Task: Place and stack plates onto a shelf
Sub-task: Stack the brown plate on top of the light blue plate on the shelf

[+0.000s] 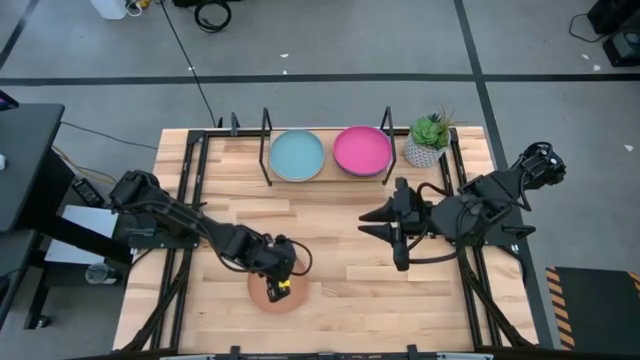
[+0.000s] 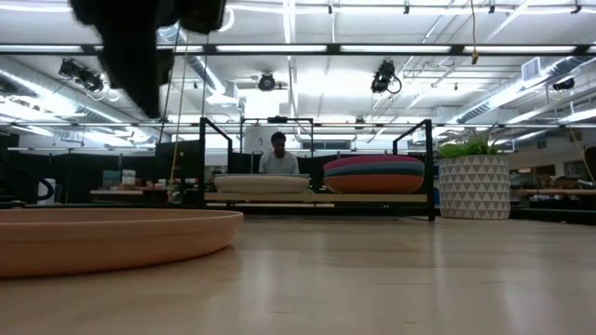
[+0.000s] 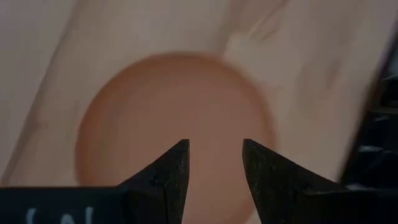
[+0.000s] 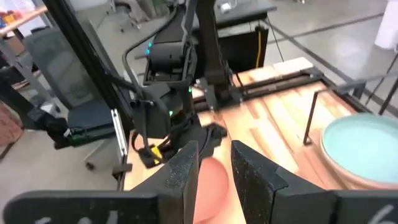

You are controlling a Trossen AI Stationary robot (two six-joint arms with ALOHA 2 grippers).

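A peach-tan plate (image 1: 262, 292) (image 2: 102, 237) (image 3: 174, 124) lies flat on the table near its near edge. My left gripper (image 1: 280, 284) (image 3: 214, 152) hangs open above it, pointing down, clear of the plate; the low view shows it (image 2: 140, 56) well above the rim. The black shelf (image 1: 268, 135) (image 2: 317, 197) stands at the far edge. On it a pale aqua plate (image 1: 296, 155) (image 4: 360, 149) tops the left pile, and a magenta plate (image 1: 362, 150) (image 2: 372, 164) tops a pile of several on the right. My right gripper (image 1: 365, 223) (image 4: 214, 158) waits open at mid-table, pointing left.
A small potted green plant (image 1: 428, 140) (image 2: 475, 181) stands right of the shelf. Black frame rails (image 1: 190, 200) run along the table's left and right sides. Bare wood (image 1: 330, 270) lies between the plate and the shelf. A person (image 2: 277, 154) sits beyond the table.
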